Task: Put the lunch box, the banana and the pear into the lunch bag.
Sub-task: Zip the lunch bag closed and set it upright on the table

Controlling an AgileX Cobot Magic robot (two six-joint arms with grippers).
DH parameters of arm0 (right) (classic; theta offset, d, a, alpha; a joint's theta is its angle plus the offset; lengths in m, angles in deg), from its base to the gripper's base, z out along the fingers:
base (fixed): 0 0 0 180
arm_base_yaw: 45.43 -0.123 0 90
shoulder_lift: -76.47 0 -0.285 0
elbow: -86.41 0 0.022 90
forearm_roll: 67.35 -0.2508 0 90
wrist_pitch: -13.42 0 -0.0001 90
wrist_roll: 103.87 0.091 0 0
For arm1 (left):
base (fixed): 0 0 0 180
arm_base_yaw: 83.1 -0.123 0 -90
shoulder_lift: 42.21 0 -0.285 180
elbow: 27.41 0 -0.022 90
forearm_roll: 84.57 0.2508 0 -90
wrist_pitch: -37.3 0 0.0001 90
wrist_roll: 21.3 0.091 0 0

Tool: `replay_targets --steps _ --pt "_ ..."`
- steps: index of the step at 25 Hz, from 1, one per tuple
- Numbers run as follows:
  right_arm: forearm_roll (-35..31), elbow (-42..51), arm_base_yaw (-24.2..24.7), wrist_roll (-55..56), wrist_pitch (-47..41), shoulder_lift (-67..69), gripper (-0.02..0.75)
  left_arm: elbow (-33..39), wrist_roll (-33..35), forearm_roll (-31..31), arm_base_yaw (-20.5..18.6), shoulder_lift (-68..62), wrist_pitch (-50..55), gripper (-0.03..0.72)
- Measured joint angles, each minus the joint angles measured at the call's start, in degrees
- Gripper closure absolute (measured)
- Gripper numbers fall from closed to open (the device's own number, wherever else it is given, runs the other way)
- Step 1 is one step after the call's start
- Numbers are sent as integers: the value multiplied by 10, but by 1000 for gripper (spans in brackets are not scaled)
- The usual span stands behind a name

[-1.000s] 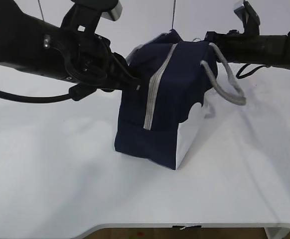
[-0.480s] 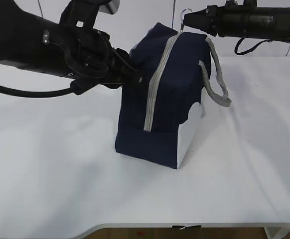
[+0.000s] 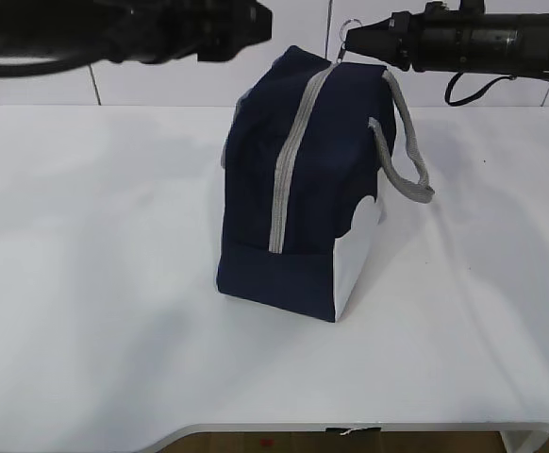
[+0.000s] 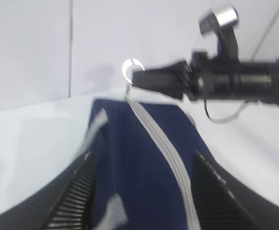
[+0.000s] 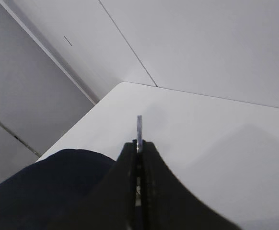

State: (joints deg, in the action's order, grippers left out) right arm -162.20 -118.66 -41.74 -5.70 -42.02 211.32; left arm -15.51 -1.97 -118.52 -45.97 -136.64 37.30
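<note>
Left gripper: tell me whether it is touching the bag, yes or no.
No: in the exterior view the left gripper hangs clear of the bag, with wall showing between them.

A white table (image 3: 114, 330) with a rounded near edge is seen filling most of the exterior view, backed at its far side by a pale panelled wall. Only the lunch bag (image 3: 298, 217) is seen standing directly on it, upright and a little right of centre, its navy fabric, grey zipper strip and white lower corner patch turned toward the near edge.
</note>
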Motion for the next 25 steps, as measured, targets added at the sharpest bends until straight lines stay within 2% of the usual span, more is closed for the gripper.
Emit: replay_targets --steps 5,15,25 --pt "1 0 2 0 0 0 731 -72 0 -13 -30 -27 17 235" --pt "2 0 2 1 -2 0 731 -217 0 -13 -35 -160 87 265" --pt "2 0 2 1 -4 0 731 -267 0 -33 -61 -240 99 282"
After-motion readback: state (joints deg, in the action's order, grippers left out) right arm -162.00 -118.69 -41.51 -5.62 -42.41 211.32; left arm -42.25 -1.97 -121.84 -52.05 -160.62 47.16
